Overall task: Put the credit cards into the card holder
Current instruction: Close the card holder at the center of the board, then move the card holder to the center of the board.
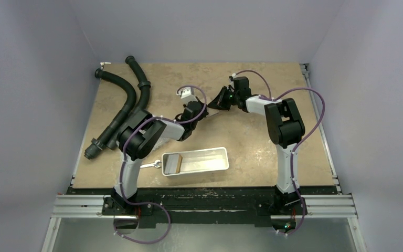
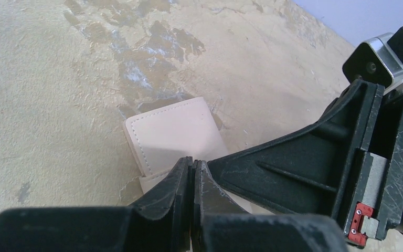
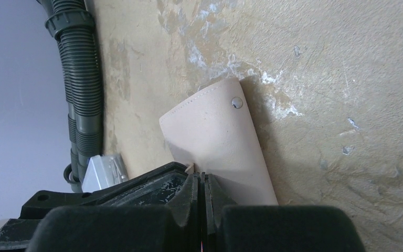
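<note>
The beige card holder [image 2: 170, 131] is held between both grippers at the middle of the table, its snap-buttoned outside [image 3: 218, 136] raised off the surface. My left gripper [image 2: 194, 161] is shut at the holder's edge and appears to pinch one panel. My right gripper [image 3: 200, 176] is shut on the other panel. In the top view the two grippers meet tip to tip, left [image 1: 205, 108] and right [image 1: 215, 104], and hide the holder. A tan-brown credit card [image 1: 172, 163] lies in the left end of the white tray [image 1: 210, 151]. No card is at the holder.
Black corrugated hoses [image 1: 123, 107] lie along the table's left side and show in the right wrist view [image 3: 81, 79]. A silver wrench [image 1: 151, 165] lies just left of the tray. The tray sits near the front edge, between the arm bases.
</note>
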`<action>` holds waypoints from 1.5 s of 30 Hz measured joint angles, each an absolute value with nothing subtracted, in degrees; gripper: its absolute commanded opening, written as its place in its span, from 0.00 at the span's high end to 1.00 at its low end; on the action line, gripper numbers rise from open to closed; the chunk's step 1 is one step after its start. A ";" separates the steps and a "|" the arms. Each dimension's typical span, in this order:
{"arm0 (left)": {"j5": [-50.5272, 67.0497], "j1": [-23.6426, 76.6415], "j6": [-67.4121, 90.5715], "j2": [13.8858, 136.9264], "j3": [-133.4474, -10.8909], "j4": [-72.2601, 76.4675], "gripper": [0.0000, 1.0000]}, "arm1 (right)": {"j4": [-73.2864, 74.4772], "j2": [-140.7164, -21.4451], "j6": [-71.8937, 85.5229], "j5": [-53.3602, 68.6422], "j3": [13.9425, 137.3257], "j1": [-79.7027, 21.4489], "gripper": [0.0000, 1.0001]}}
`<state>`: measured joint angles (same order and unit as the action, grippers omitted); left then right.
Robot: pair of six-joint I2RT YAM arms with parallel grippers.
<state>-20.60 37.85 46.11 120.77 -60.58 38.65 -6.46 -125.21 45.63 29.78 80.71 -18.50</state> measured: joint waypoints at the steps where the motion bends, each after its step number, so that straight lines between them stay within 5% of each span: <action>1: -21.39 38.04 46.13 121.05 -60.84 38.68 1.00 | -6.44 -125.19 45.60 29.71 80.68 -18.50 1.00; 12: -31.97 41.76 47.48 123.00 -60.95 41.60 1.00 | -6.68 -124.86 45.58 29.19 80.23 -18.63 1.00; 18: -26.55 41.80 47.31 118.58 -60.42 34.39 0.69 | -3.75 -124.79 42.22 29.71 81.91 -18.74 0.97; 25: -4.27 35.99 45.54 114.80 -68.23 15.55 0.49 | 6.83 -124.88 33.41 29.32 87.68 -19.57 0.73; 32: 9.82 27.27 42.17 106.50 -73.12 -4.97 0.14 | 15.05 -124.36 25.69 25.19 92.68 -19.49 0.46; 40: 15.27 20.08 32.21 93.76 -81.34 -14.39 0.09 | 19.99 -116.09 15.66 18.70 91.68 -20.16 0.12; 45: 14.09 20.67 27.73 88.97 -77.93 -14.94 0.09 | 19.68 -111.92 8.62 12.01 89.01 -23.31 0.07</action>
<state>14.09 20.67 27.73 88.97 -77.93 -14.94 19.68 -111.92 8.62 12.01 89.01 -23.31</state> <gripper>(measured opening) 0.902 0.919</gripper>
